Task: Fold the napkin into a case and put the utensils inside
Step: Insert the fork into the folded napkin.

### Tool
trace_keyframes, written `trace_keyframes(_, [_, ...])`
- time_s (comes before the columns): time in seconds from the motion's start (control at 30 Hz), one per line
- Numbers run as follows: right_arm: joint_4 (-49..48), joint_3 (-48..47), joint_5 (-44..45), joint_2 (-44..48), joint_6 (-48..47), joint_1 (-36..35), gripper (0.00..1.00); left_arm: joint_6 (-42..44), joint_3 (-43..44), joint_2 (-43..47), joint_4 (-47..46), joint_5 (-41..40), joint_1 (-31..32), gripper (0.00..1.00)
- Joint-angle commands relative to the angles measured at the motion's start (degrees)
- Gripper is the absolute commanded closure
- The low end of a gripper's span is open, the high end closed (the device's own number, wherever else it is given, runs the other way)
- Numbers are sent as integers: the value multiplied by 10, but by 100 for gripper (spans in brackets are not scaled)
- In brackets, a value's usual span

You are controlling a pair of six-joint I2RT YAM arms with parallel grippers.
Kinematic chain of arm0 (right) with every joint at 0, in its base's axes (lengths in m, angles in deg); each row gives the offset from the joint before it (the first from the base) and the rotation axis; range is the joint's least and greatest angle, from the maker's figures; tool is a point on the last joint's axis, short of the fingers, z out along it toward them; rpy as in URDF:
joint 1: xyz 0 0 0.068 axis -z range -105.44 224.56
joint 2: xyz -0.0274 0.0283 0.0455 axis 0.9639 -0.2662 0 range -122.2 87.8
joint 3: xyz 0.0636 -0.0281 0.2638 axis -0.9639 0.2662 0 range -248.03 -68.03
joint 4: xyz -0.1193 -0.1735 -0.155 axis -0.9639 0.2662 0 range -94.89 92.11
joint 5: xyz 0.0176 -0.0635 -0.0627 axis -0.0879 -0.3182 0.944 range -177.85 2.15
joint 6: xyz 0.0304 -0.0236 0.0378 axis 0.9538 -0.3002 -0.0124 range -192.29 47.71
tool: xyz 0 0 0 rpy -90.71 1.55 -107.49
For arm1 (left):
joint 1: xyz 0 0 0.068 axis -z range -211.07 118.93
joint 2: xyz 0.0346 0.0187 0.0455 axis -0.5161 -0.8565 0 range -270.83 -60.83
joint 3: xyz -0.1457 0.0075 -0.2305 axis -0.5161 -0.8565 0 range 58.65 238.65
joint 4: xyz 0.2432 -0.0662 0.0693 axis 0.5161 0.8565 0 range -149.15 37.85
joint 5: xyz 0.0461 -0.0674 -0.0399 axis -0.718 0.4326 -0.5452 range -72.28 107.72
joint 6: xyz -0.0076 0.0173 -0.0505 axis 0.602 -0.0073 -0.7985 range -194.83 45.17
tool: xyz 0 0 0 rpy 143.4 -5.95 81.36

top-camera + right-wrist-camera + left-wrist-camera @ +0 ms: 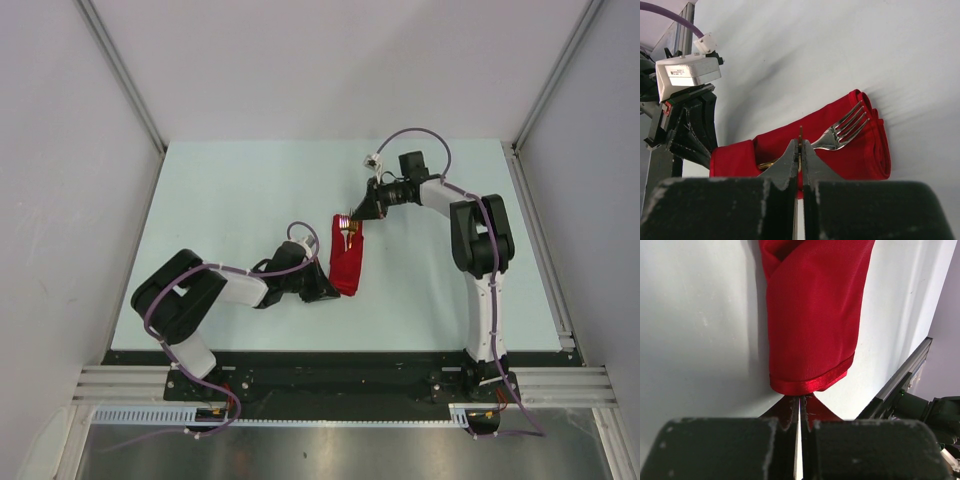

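- Napkin [347, 262], red and folded into a long narrow case, lies near the middle of the table [240, 200], running 12 to 6 o'clock in the top view. The folding looks done.
- Left gripper [322, 288] sits at the case's 7 o'clock end. Its wrist view shows the fingers [740, 445] pressed together on a red corner poking out below the hemmed end, a hold the top view hides.
- Right gripper [367, 207] reaches in from 1 o'clock at the case's far end. Its fingers [785, 165] are pressed together, seemingly pinching a thin gold edge, probably one of the utensils [767, 163].
- Fork [842, 131] rests on the cloth at the mouth, tines bare and pointing to 2 o'clock in the right wrist view. That view shows the tines clearly, plus a gold glint tucked under a fold.
- Judgement: loading seems well along. What appears left is seating the pieces deeper and letting go.
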Motion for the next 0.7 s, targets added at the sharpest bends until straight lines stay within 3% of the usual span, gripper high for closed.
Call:
trace_keyframes(0.0, [37,-17,-24,-11,-15,-10,100,-6,-7,9,-24,-6,5,100])
trace_keyframes(0.13, [53,-11,-13,-12,-20,-20,97,-8,-8,13,-22,-6,5,100])
trace_keyframes(0.37, [42,-8,18,-9,0,-32,84,-2,-8,35,-10,-9,7,98])
trace_keyframes(0.5, [10,8,44,-1,33,-27,66,5,-15,64,6,-15,7,79])
trace_keyframes(0.67, [-39,13,78,19,85,-14,56,33,-18,147,69,-37,8,59])
